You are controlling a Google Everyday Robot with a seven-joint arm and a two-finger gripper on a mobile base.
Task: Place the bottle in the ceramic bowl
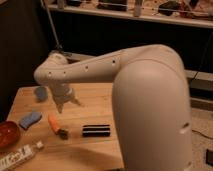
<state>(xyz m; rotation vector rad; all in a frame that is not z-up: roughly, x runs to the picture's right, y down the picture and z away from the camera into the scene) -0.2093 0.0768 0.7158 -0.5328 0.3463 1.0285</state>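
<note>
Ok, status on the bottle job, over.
Gripper open, empty, above the table's left-middle. Bottle lying at the front-left corner, outside the ceramic bowl. Orange-handled brush lies roughly between gripper and bottle.
</note>
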